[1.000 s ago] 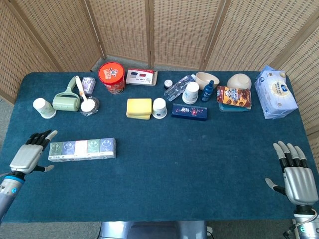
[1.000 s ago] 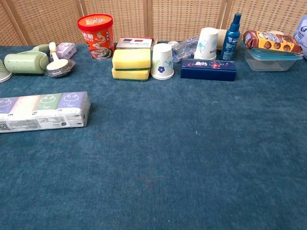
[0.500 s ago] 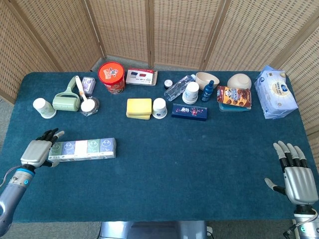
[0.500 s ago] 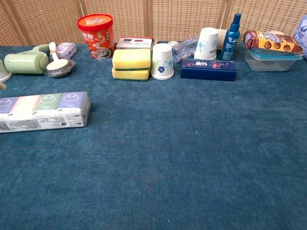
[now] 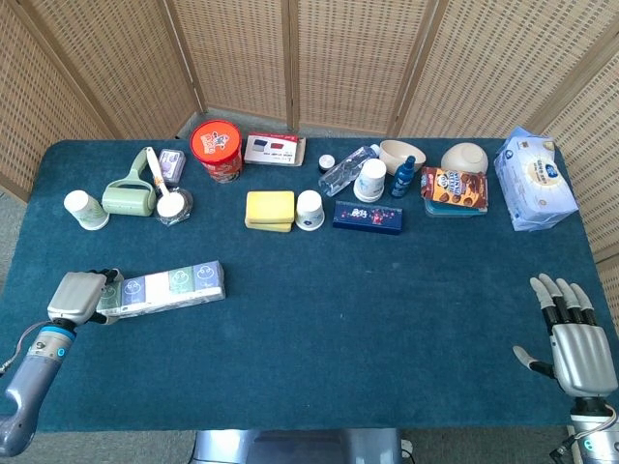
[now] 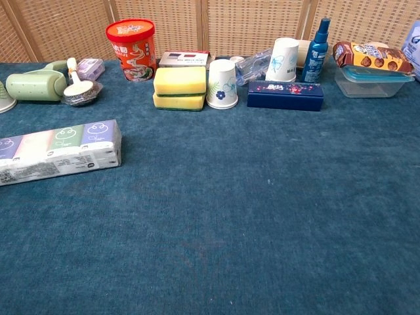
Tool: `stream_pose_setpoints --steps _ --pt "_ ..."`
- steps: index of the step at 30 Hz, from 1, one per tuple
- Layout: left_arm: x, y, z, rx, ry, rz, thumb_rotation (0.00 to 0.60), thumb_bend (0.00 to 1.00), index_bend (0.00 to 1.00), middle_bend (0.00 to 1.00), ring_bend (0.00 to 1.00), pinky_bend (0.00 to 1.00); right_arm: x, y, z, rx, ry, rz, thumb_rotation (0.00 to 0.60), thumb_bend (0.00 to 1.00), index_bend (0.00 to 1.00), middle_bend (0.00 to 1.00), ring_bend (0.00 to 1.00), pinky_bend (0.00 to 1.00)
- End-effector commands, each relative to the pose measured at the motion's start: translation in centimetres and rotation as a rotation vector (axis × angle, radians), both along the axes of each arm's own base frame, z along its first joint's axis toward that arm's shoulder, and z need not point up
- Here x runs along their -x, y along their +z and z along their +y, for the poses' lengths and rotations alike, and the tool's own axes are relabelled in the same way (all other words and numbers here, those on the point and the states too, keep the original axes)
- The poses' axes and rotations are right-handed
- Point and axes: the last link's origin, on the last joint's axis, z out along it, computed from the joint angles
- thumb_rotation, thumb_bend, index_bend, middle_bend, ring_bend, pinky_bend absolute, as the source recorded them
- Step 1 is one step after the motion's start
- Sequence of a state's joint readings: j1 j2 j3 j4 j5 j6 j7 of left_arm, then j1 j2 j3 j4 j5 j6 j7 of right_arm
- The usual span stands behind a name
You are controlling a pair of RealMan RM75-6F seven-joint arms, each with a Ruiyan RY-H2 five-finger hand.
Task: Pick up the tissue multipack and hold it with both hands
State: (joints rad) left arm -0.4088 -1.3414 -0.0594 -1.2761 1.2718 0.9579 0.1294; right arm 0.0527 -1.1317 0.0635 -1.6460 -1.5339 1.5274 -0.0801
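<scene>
The tissue multipack (image 5: pixel 166 286) is a long pack of pastel-coloured packets lying on the blue table (image 5: pixel 338 309) at the left; in the chest view the multipack (image 6: pixel 60 150) sits at the left edge, slightly slanted. My left hand (image 5: pixel 77 295) is at the pack's left end, fingers curled over it and gripping it. The chest view does not show this hand. My right hand (image 5: pixel 574 338) rests far off at the table's front right corner, fingers spread, holding nothing.
Along the back stand a green lint roller (image 5: pixel 126 196), a red tub (image 5: pixel 216 148), yellow sponges (image 5: pixel 269 209), paper cups (image 5: pixel 309 210), a navy box (image 5: pixel 368 216), bottles, bowls, a biscuit pack (image 5: pixel 455 187) and a wipes bag (image 5: pixel 534 179).
My left hand moved right onto the multipack's left end and closed over it. The pack has turned slightly, its right end swinging away from me. The right hand stayed still.
</scene>
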Motion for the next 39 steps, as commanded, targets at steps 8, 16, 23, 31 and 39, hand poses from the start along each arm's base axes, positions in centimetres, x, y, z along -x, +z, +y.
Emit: stream_pose_setpoints --steps 8,16,23,31,39 --pt "-4.9 2.8 0.2 -0.026 -0.228 -0.167 0.600 0.00 0.54 0.56 0.48 0.62 -0.6 -1.7 -0.1 -0.072 0.028 0.037 0.600 0.00 0.00 0.00 0.00 0.00" --pt "-9.7 1.3 3.0 0.050 -0.262 -0.245 0.600 0.00 0.53 0.56 0.46 0.62 -3.5 -2.9 -2.0 -0.148 0.098 0.046 0.600 0.00 0.00 0.00 0.00 0.00" --pt "-14.6 -1.5 4.7 0.080 -0.321 -0.304 0.600 0.00 0.53 0.55 0.46 0.62 -6.4 -4.1 -4.1 -0.230 0.139 0.025 0.600 0.00 0.00 0.00 0.00 0.00" --pt "-20.4 -4.8 5.2 0.107 -0.373 -0.403 0.600 0.00 0.53 0.55 0.46 0.62 -9.3 -5.5 -6.7 -0.344 0.131 -0.008 0.600 0.00 0.00 0.00 0.00 0.00" --pt "-24.6 -6.4 5.1 0.107 -0.410 -0.478 0.600 0.00 0.53 0.55 0.46 0.62 -11.4 -6.3 -7.7 -0.418 0.107 -0.059 0.600 0.00 0.00 0.00 0.00 0.00"
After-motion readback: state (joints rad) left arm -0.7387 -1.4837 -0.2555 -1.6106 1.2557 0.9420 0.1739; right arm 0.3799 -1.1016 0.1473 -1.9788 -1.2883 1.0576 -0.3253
